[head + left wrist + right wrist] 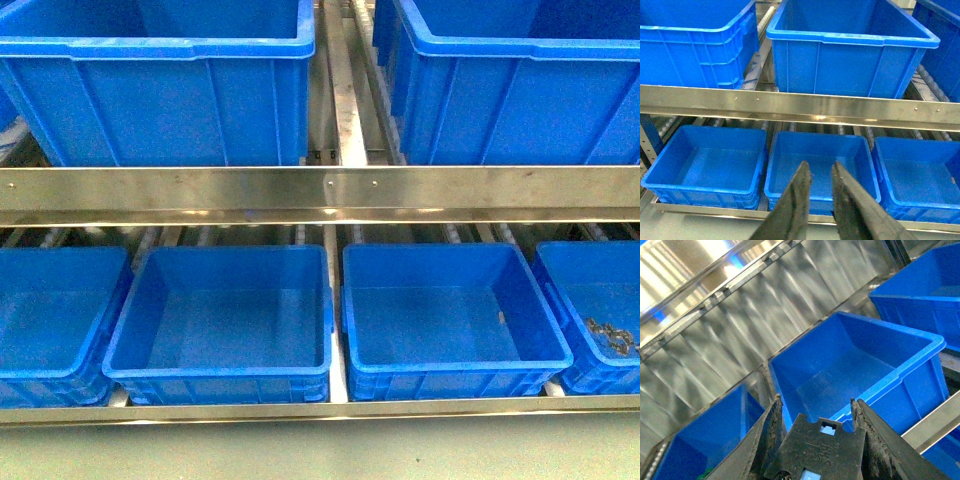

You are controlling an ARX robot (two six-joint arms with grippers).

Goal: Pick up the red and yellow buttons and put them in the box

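jaws of left gripper (818, 168) stand slightly parted, right gripper (817, 406) spread wide, the left holding nothing, the right holding a dark object.

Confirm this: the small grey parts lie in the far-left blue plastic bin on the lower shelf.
Not right. The small grey parts lie in the far-right blue plastic bin on the lower shelf, not the far-left one. The front view shows this.

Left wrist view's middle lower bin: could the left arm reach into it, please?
Probably yes: the left gripper faces the middle lower bin, whose top is open; the steel rail crosses above its back.
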